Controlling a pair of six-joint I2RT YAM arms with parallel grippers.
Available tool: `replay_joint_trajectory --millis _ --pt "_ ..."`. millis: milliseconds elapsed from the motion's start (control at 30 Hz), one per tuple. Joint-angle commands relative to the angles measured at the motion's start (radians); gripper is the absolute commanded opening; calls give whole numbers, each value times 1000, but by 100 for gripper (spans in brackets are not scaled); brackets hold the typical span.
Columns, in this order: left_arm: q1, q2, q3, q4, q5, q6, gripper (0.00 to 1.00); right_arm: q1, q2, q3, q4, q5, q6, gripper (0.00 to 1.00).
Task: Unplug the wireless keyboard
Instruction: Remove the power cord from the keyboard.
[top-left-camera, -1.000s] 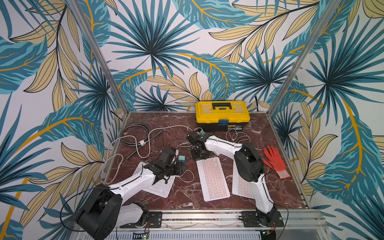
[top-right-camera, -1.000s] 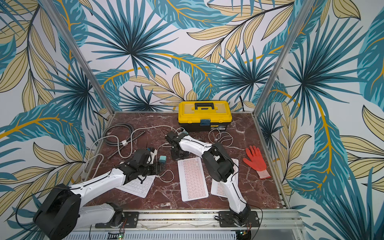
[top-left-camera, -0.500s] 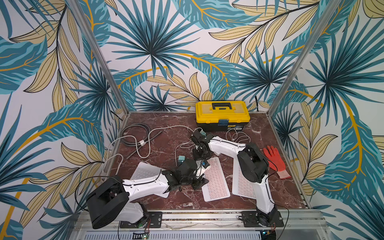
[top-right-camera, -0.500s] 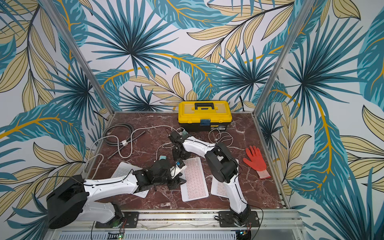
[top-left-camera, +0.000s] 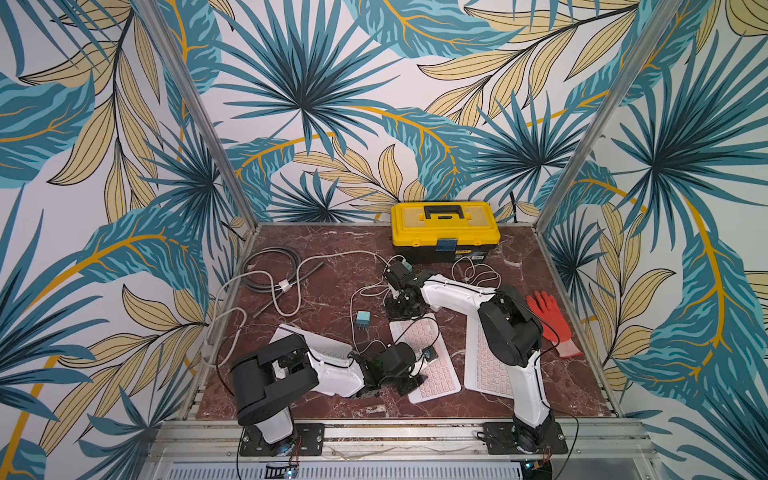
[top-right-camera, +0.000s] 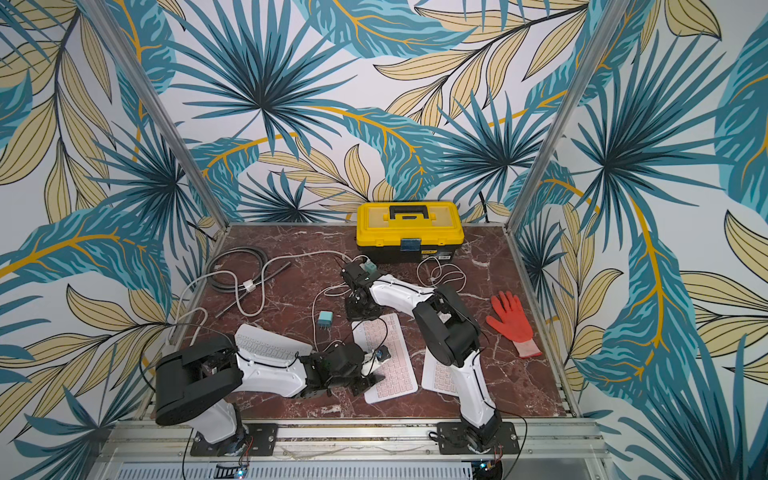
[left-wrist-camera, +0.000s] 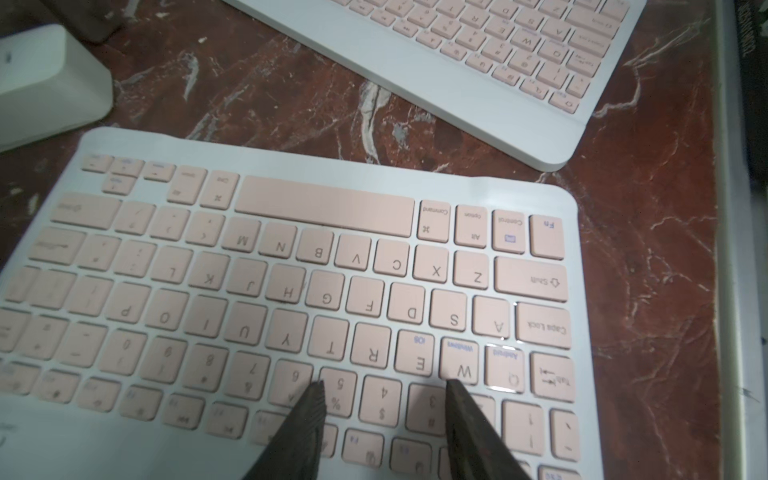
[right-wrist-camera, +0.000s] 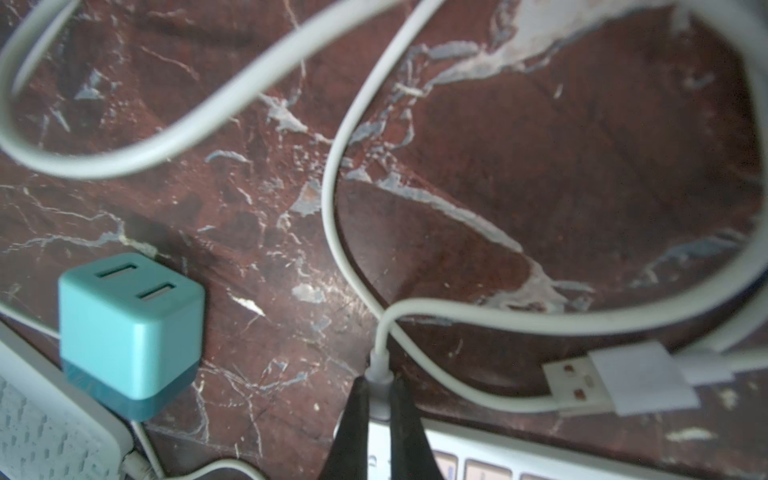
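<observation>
Marble-look table (top-left-camera: 332, 286) seen from above, w/ two white robot arms and three slim white kbds lying side by side toward the near edge. The task's thing is the middle kbd (top-left-camera: 438, 376). It has pink keys and lies lengthwise near-to-far, and a thin white cable (right-wrist-camera: 332, 199) enters its far end. The right gripper (right-wrist-camera: 379, 382) reaches in from the right and is pinched tight on the cable's small white plug (right-wrist-camera: 380, 359), right where it meets the kbd's edge. It prob. grips the plug rather than the cord so a pull comes straight out of the socket. The left gripper (left-wrist-camera: 384, 386) hovers low over the near half of the same kbd, fingers apart w/ only number-row keys btwn them; can't tell if the tips touch. It looks placed to pin the light kbd down so it won't slide w/ the pull. Near the plug are a teal charger cube (right-wrist-camera: 129, 328) just to its left, a loose USB plug (right-wrist-camera: 582, 386), and loops of white cord crossing the likely pull path — these could snag or drag. The left kbd (top-left-camera: 326, 348) and right kbd (top-left-camera: 484, 365) lie partly under the arms. A yellow toolbox (top-left-camera: 444, 226) sits at the far edge and an orange glove (top-left-camera: 550, 324) at the right — both well clear.
</observation>
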Motion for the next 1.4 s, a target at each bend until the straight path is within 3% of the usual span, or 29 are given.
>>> replay_joint_trajectory --millis 0,367,600,800,1067,1167,1367 --pt "-10 23 33 43 -29 -9 48 7 37 -52 -20 -23 18 5" --pt "-15 34 -39 32 55 -88 45 12 58 -13 -79 96 39 5" --pt "-15 34 -53 31 71 -130 44 70 107 94 -128 182 -155 5" --pt "-20 35 -74 32 52 -198 43 69 139 173 -198 265 -61 5" --pt "-21 32 -88 34 43 -231 43 37 177 248 -253 187 130 7" --pt "-22 30 -91 33 46 -233 43 45 164 237 -207 223 88 7" --pt "-23 37 -87 33 49 -233 43 89 167 238 -154 303 -145 8"
